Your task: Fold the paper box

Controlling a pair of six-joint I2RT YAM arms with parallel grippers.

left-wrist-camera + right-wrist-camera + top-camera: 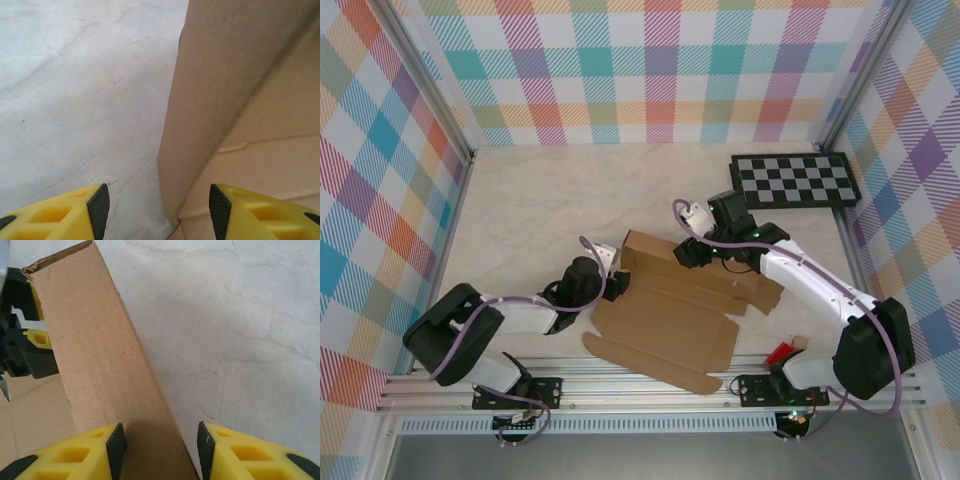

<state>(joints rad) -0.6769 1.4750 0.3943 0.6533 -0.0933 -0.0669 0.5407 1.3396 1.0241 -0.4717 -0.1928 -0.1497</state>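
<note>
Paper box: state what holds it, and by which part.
Left pincer holds nothing: open astride the paper box's upright flap, pads clear. Right pincer straddles its raised back wall; whether it grips cannot be told.

The left arm (510, 318) is lying low from the table's (520, 200) near edge and reaching right toward the middle. The left gripper (617, 285) is pointing right, its jaws standing apart. The right arm (810, 285) is arching leftward from the near right corner. The right gripper (686, 252) is pointing left, its jaws standing partly apart, and is facing the left gripper.
</note>
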